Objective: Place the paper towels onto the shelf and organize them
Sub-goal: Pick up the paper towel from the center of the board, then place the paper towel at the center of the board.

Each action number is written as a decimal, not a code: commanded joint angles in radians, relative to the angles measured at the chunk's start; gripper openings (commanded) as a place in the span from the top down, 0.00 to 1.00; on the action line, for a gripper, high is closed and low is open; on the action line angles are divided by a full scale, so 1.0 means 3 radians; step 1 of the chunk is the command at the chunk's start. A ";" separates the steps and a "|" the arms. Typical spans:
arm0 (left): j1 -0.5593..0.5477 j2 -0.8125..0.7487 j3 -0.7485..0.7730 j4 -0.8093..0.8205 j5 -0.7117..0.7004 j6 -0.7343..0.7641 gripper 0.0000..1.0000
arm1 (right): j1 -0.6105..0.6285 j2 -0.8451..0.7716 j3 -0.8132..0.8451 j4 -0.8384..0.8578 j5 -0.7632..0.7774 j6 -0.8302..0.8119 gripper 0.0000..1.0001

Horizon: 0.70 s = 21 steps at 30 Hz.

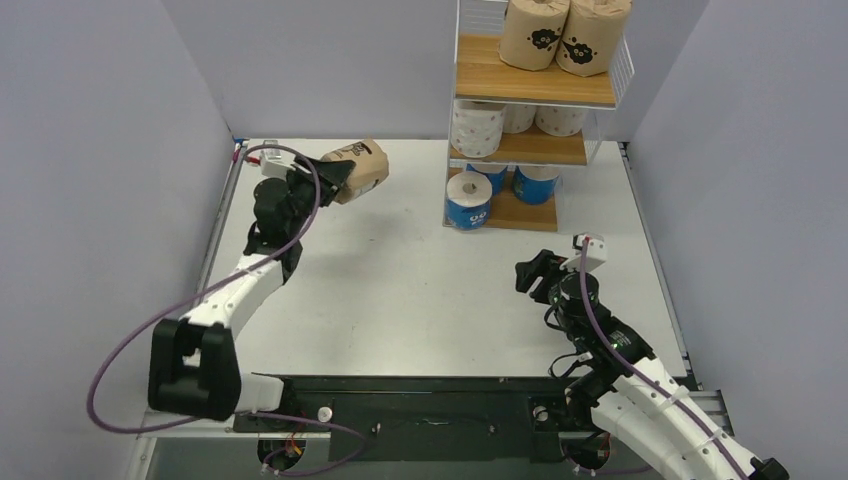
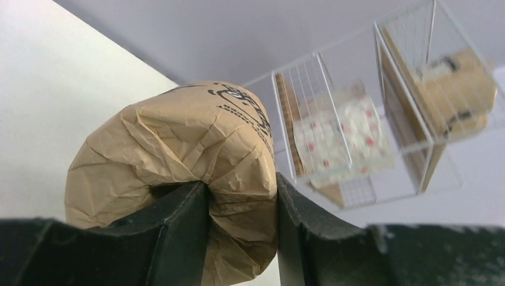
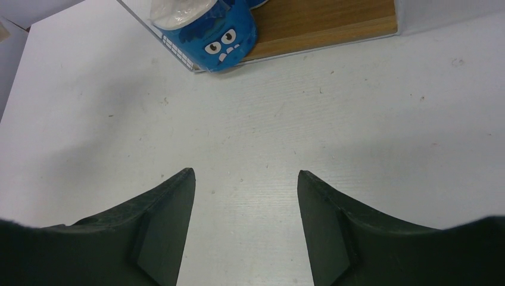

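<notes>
**Left gripper pinches a brown roll; right gripper stands spread over the table**

The left gripper (image 2: 241, 189) is clamped on a brown paper towel roll (image 2: 178, 137). Its two black fingers (image 2: 178, 232) press into the crumpled wrapper at the roll's near end, and the rest of the roll juts out ahead of them, with black print showing on top. In the top view the roll (image 1: 362, 167) sits tilted at the gripper's tip, off the table (image 1: 400, 290).

The shelf (image 1: 480, 75) stands well apart from this gripper, ahead of it and to its right. Two brown rolls (image 1: 535, 32) sit on the top board, three white dotted rolls (image 1: 477, 127) on the middle one and three blue-and-white rolls (image 1: 469, 200) on the bottom one.

The right gripper (image 3: 245, 179) is spread apart with nothing between its fingers, only bare table below. Ahead of it and to its left, a blue roll (image 3: 211, 33) with a cartoon face sits at the front corner of the shelf's bottom board (image 3: 333, 21).
</notes>
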 commanded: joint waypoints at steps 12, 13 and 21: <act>-0.2493 -0.1251 0.0472 -0.3234 -0.1097 0.2396 0.62 | 0.0026 0.0136 0.0488 -0.0438 0.0279 -0.0180 0.41; -0.2676 -0.1202 0.0506 -0.3299 -0.1153 0.2428 0.62 | 0.0025 0.0131 0.0498 -0.0486 0.0328 -0.0169 0.41; -0.3222 -0.0429 0.1016 -0.3440 -0.1437 0.2756 0.63 | 0.0025 -0.0087 0.0477 -0.0723 0.0520 -0.0090 0.41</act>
